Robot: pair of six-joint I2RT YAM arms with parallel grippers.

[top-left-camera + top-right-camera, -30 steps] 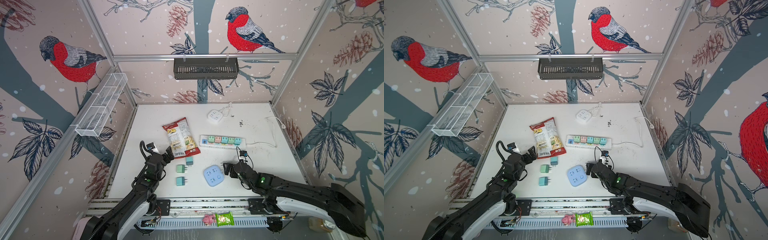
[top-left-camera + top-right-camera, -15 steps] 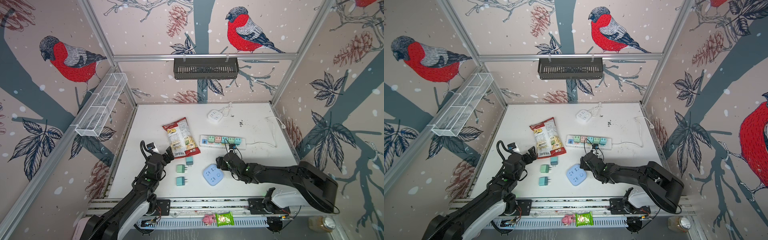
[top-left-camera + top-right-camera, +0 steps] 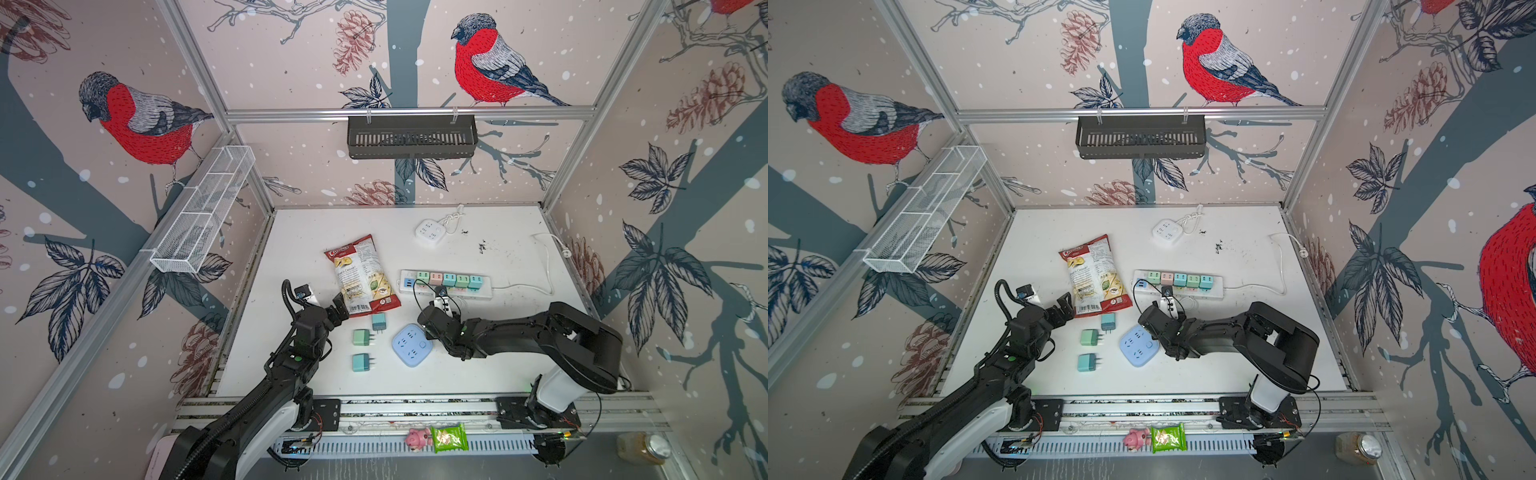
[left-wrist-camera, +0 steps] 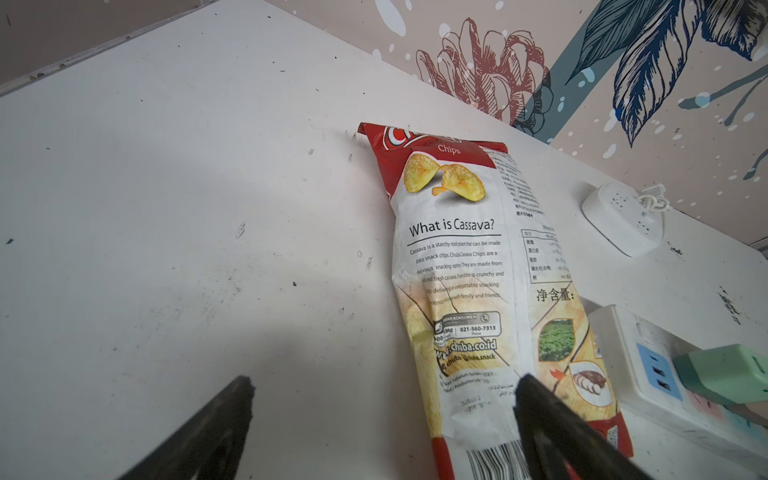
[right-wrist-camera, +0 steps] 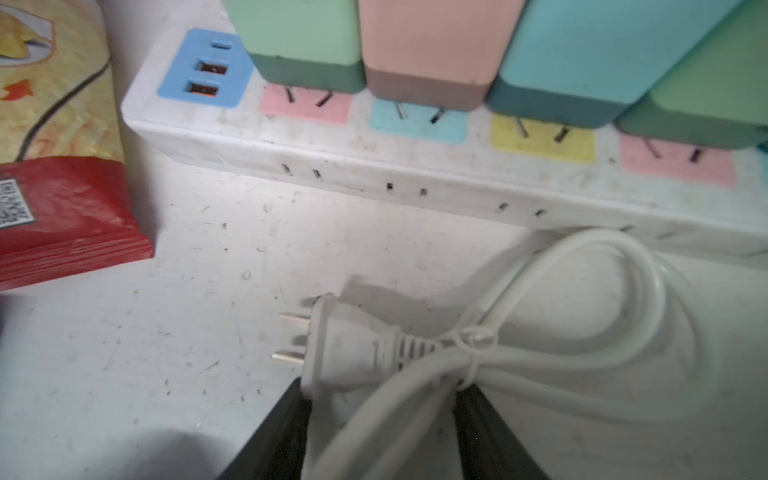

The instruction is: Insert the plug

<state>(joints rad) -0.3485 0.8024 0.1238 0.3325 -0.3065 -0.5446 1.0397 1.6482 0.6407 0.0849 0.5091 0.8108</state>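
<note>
The right end effector (image 5: 380,390) stands narrow around the white plug (image 5: 345,353) and its cord; I cannot tell whether it grips. The plug lies on the table (image 5: 166,332) near the mid-frame power strip (image 3: 446,282). The left end effector (image 4: 384,380) stands wide.

The right arm (image 3: 519,332) has been folded in toward the power strip (image 5: 415,166). The right gripper (image 5: 380,390), spread wide a second ago, has been narrowed about the white plug (image 5: 353,353) and its bundled cord (image 5: 411,397) just in front of the strip; a firm grip cannot be confirmed. The blue socket block (image 3: 411,345) has been shifted slightly along the strip.
</note>
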